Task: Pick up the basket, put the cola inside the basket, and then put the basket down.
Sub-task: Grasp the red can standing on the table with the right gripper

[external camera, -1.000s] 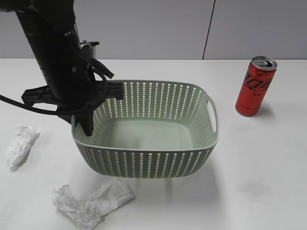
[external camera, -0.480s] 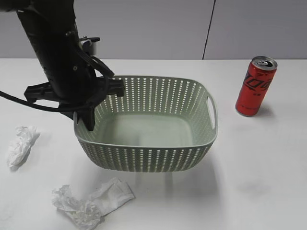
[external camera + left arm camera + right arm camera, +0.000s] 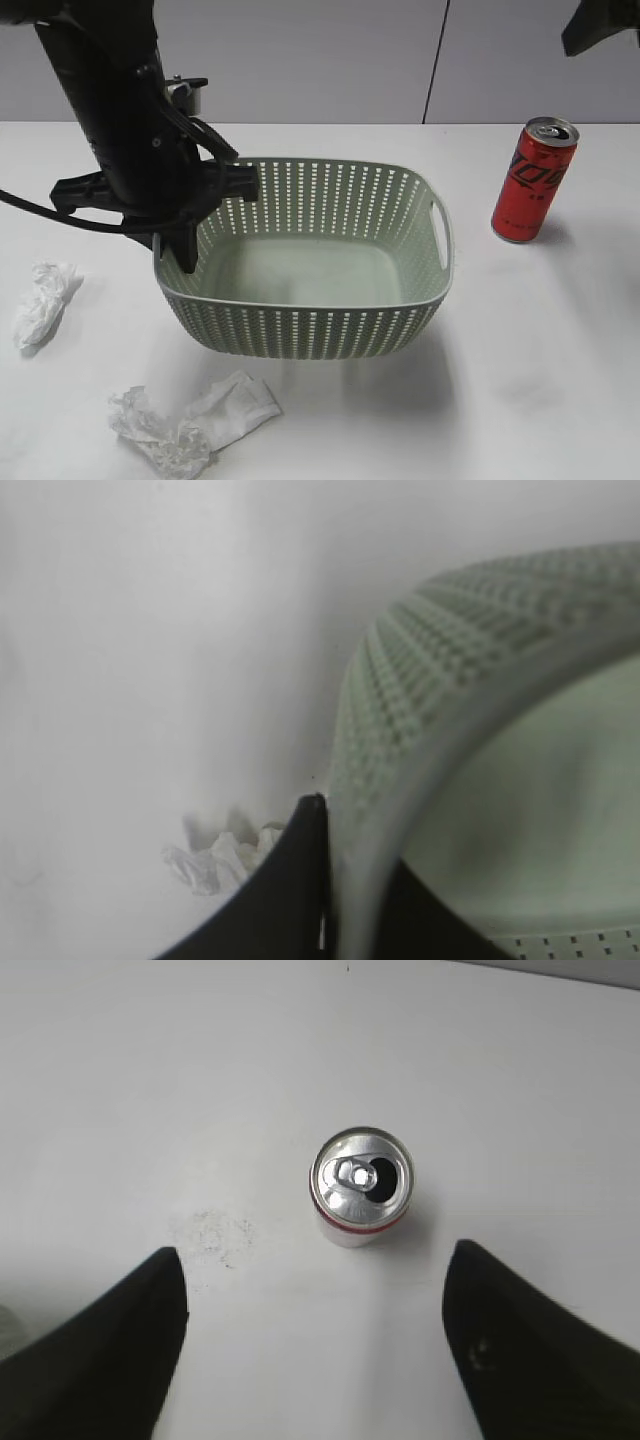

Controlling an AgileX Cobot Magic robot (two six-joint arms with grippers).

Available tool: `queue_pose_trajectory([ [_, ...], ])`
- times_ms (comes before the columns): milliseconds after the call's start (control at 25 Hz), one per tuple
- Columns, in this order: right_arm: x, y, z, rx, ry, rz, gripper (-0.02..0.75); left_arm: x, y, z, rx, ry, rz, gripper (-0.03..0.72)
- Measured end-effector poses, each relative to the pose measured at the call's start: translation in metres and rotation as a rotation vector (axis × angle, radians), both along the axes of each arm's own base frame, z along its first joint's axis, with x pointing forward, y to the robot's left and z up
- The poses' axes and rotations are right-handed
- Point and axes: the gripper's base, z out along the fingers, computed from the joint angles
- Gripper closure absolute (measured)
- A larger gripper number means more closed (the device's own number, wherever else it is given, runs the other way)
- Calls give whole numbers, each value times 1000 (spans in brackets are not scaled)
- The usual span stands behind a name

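Note:
The pale sage-green basket (image 3: 300, 320) hangs a little above the white table, held by its left rim. My left gripper (image 3: 183, 250) is shut on that rim; in the left wrist view (image 3: 355, 880) the basket wall (image 3: 450, 640) runs between the two dark fingers. The red cola (image 3: 533, 180) stands upright on the table to the right of the basket. In the right wrist view my right gripper (image 3: 315, 1252) is open high above the cola (image 3: 362, 1185), whose silver top with pull tab shows. Only a dark part of the right arm (image 3: 600, 25) shows at the exterior view's top right.
Crumpled white paper (image 3: 190, 425) lies in front of the basket, and another piece (image 3: 42, 300) lies at the left edge; one piece shows in the left wrist view (image 3: 215, 860). A grey smudge (image 3: 210, 1235) marks the table left of the cola.
The basket has risen slightly off the table in my left gripper, then held still. The right arm has come into view at the top right.

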Motion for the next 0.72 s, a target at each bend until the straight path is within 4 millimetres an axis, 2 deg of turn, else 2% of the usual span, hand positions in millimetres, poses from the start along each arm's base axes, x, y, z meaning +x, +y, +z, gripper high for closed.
queue_pose_trajectory([
  [160, 42, 6, -28, -19, 112, -7, 132, 0, 0, 0, 0, 0, 0, 692],
  [280, 62, 9, -53, -47, 192, -7, 132, 0, 0, 0, 0, 0, 0, 692],
  [480, 77, 8, -92, -101, 295, -6, 132, 0, 0, 0, 0, 0, 0, 692],
  [720, 85, 8, -109, -120, 317, -5, 132, 0, 0, 0, -1, -2, 0, 692],
])
